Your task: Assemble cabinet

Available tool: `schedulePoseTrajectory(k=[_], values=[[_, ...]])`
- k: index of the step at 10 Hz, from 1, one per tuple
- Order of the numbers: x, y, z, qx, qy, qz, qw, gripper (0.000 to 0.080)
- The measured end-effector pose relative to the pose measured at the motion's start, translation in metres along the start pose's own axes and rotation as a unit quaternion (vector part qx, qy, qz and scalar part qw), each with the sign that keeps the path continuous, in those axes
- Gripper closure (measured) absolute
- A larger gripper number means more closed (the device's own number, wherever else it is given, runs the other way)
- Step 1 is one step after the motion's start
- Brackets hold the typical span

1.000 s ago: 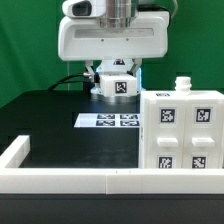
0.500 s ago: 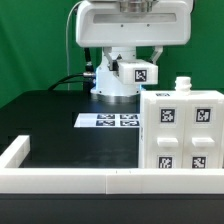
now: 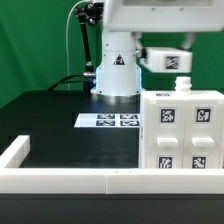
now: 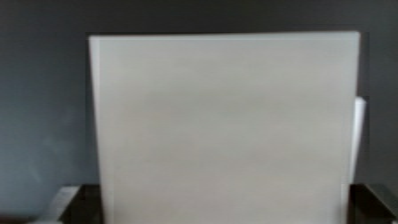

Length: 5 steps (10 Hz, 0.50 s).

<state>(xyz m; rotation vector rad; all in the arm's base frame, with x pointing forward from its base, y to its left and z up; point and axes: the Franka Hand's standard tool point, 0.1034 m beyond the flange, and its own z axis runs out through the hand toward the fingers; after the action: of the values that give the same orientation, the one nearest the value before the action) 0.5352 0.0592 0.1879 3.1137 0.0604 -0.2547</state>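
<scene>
The cabinet body (image 3: 180, 130), a large white box with several square marker tags on its front, stands at the exterior view's right, with a small white knob (image 3: 182, 84) on top. My gripper (image 3: 166, 50) is shut on a smaller white cabinet block (image 3: 166, 59) with a marker tag and holds it in the air, just above and behind the body's top. In the wrist view the block (image 4: 217, 120) fills most of the picture as a plain white face. The gripper (image 4: 221, 205) has dark fingers (image 4: 71, 205) at the block's two sides.
The marker board (image 3: 108, 121) lies flat on the black table, to the exterior view's left of the cabinet body. A low white rail (image 3: 70, 179) edges the table's front and left side. The arm's white base (image 3: 115, 75) stands at the back.
The arm has risen and carried the tagged block toward the exterior view's right, from in front of the base to above the cabinet body.
</scene>
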Motion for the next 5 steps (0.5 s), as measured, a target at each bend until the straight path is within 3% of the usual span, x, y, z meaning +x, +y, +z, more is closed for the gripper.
schedulePoseTrajectory(k=[5], values=[[-0.0007,0.0018,0.0053,0.0,-0.001,-0.004,1.0,0.0236]])
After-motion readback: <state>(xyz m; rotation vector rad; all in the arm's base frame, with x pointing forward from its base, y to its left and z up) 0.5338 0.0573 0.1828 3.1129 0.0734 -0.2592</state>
